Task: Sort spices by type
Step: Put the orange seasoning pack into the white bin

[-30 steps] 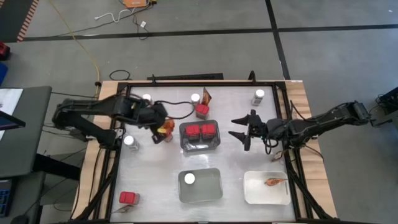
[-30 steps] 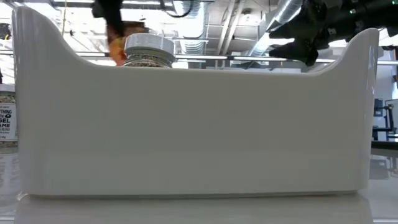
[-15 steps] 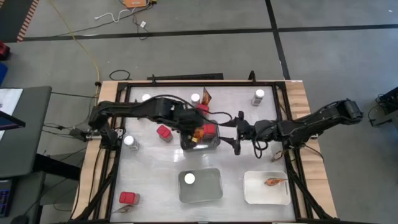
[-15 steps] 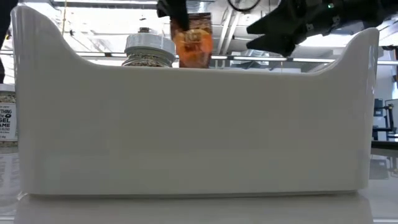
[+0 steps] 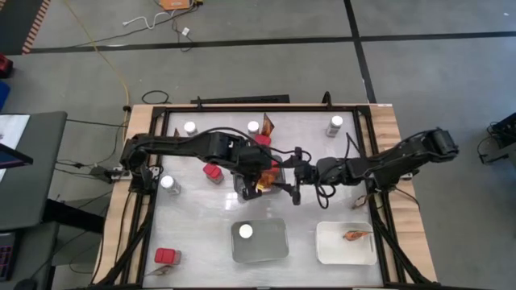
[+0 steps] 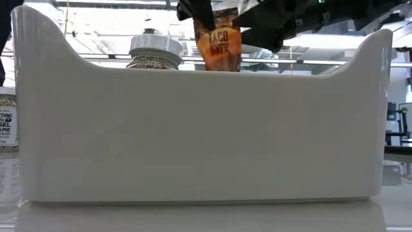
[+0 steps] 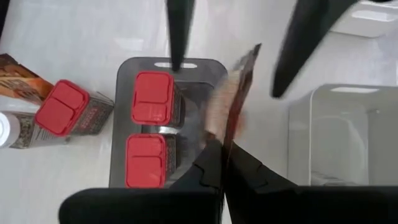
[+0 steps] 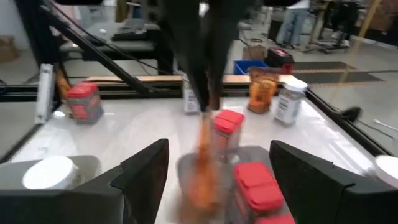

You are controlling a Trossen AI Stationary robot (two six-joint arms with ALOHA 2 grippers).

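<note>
Left claw (image 5: 260, 179) (pinched) dangles packet (image 5: 264, 178); right claw (image 5: 289, 183) spread beside.

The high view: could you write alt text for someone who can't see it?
Seen from above, the left gripper holds an orange packet over a grey tray of red containers, while the open right gripper reaches toward the packet mid-table.

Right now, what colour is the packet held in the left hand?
Orange-brown packet, clearest in the low view.
</note>
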